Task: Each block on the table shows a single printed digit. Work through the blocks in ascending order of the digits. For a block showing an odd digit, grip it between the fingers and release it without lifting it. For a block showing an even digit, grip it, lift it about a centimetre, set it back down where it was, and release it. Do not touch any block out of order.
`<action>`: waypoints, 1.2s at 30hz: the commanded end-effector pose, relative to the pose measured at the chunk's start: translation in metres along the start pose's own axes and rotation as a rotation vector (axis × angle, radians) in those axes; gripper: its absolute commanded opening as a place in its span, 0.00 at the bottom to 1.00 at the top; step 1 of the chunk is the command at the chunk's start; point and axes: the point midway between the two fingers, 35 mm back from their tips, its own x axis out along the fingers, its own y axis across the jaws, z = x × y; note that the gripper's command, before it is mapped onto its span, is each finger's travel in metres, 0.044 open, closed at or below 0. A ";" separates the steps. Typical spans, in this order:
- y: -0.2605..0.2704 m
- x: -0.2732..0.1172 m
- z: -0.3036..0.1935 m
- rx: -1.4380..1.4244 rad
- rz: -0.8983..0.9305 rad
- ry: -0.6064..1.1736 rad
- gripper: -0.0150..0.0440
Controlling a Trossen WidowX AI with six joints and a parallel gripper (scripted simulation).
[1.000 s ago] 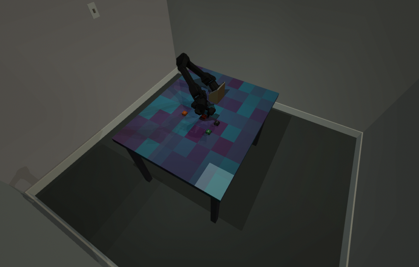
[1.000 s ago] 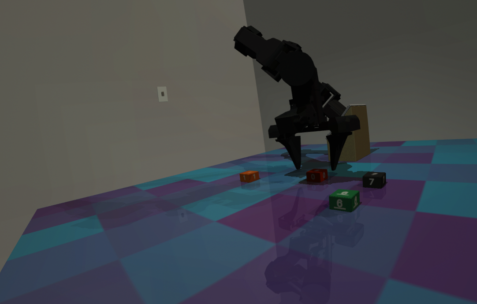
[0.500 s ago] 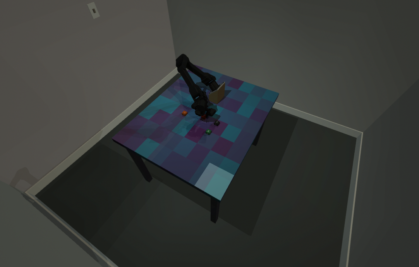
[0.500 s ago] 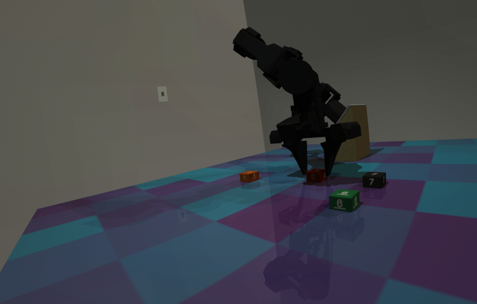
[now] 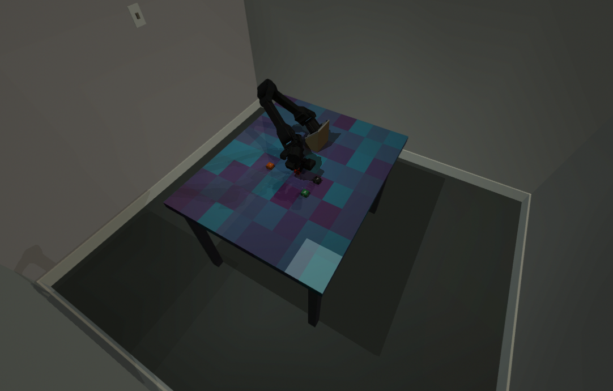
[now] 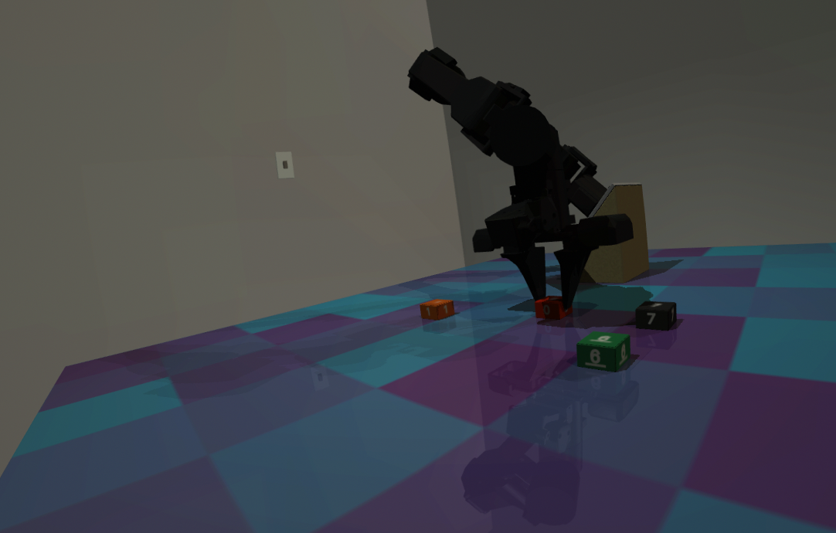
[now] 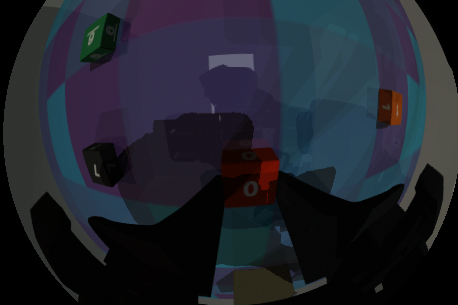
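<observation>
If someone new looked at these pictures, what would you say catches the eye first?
The black gripper stands out first: it is bent down at the middle of the checkered teal and purple table, shut on the red block marked 0. Around it lie the orange block marked 1, the green block marked 6 and the black block marked 7, with a tan wedge-shaped stand behind the arm.

I see four digit blocks on the checkered table: red 0 block (image 6: 551,308) pinched in the gripper (image 6: 552,301), orange 1 block (image 6: 436,309) left, black 7 block (image 6: 654,315) right, green 6 block (image 6: 602,351) nearest.
</observation>
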 end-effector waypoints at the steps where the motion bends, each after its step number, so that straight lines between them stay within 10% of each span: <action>1: -0.001 0.000 0.000 -0.004 -0.005 -0.002 0.46; 36: 0.000 -0.006 0.000 -0.004 -0.005 -0.002 0.46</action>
